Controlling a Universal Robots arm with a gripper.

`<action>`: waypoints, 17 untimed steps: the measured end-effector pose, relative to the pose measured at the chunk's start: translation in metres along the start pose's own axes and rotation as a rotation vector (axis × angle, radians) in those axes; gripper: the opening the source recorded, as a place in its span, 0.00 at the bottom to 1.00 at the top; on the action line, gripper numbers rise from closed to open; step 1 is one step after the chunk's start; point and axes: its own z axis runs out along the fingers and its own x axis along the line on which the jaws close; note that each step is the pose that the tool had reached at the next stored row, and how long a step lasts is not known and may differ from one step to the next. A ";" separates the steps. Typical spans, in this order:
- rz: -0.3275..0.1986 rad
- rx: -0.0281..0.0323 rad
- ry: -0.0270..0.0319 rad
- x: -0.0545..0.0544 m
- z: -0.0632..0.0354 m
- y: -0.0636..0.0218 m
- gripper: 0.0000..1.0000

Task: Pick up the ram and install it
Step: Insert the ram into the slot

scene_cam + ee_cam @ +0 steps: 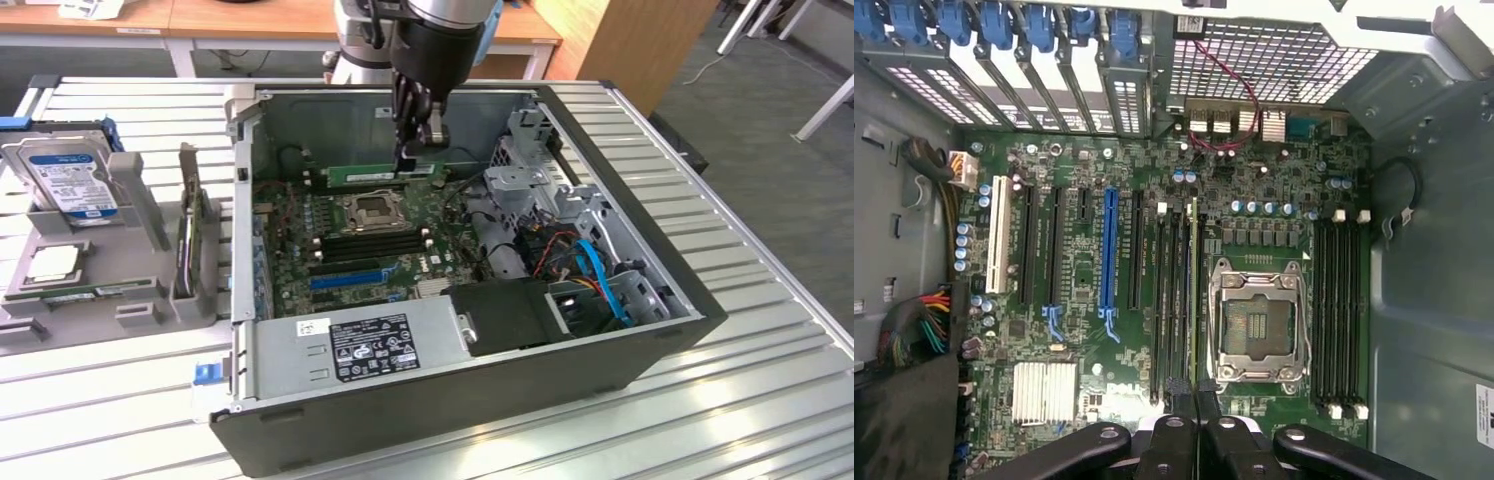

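**Item:** ram (371,173). A long, thin green memory stick, held level and on edge in the upper centre of the exterior view. It sits inside the open computer case (400,430), above the motherboard (300,235) and just beyond the CPU socket (374,208). It is not seated in any slot and appears to hang clear of the board. In the wrist view the stick shows edge-on as a thin line (1195,290) between the CPU socket (1254,320) and a bank of black memory slots (1169,300).

**Holder:** gripper (411,156). It reaches down from the frame's top, clamped narrowly on the ram's upper edge a little right of its middle. In the wrist view the fingers (1174,450) are drawn nearly together with the stick pinched between them.

**Handling (judged):**
- The ram is light and stiff but thin, so it would likely crack or flex under side load.
- The faces are smooth and could slip.
- The best hold is on the bare long edge near the centre, away from the chips and contact row, to keep it from tilting.

**Also present:**
- Hard drive (74,180) with a blue-and-white label, standing in a grey fixture (134,300) at the frame's left.
- Power supply (367,345), lower centre.
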 end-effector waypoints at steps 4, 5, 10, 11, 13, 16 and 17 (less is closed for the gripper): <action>0.000 -0.0001 0.0001 0.000 0.0043 -0.0003 0.11; 0.000 -0.0001 0.0001 0.000 0.0056 -0.0004 0.11; 0.000 -0.0001 0.0001 0.001 0.0121 -0.0009 0.11; 0.000 -0.0001 0.0002 0.001 0.0132 -0.0010 0.11; 0.000 -0.0001 0.0001 0.001 0.0156 -0.0012 0.11; 0.000 -0.0001 0.0001 0.001 0.0194 -0.0015 0.11; 0.000 -0.0001 0.0002 0.001 0.0204 -0.0016 0.11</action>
